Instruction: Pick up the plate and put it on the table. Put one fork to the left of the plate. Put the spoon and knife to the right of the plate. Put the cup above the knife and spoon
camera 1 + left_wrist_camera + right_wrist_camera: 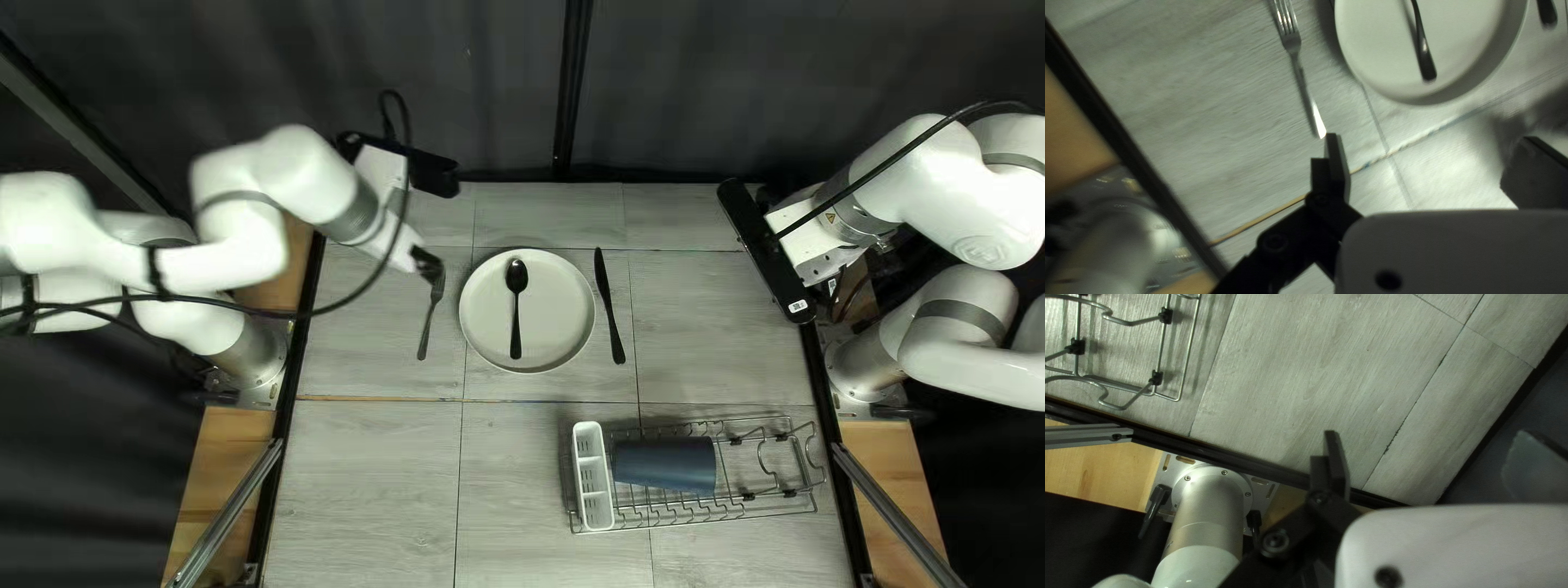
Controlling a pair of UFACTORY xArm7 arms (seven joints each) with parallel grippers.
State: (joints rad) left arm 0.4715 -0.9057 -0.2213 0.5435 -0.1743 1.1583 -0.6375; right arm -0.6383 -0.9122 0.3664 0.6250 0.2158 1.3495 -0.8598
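The fork (426, 327) lies left of the plate (566, 316) and the knife (610, 310) to its right, so I judge the cutlery step to be in hand. The spoon (516, 327) is what is out of place: it rests on the plate, near the centre of the frame. The cup (664, 465) lies on its side in the wire dish rack (748, 497), lower right.

My left gripper (1432, 139) is spread with nothing between its fingers, the fork just ahead of one finger. My right gripper (1426, 435), at the right of the frame, is also spread and holds nothing. Next, one gripper should take the spoon by its handle, lift it clear of the rim and lay it beside the knife; the cup would then go above both.

In the top left view the left gripper crowds the fork's tine tips. The left wrist view cuts off those tips, the spoon's bowl and most of the knife. I cannot tell which way the cup's mouth faces.
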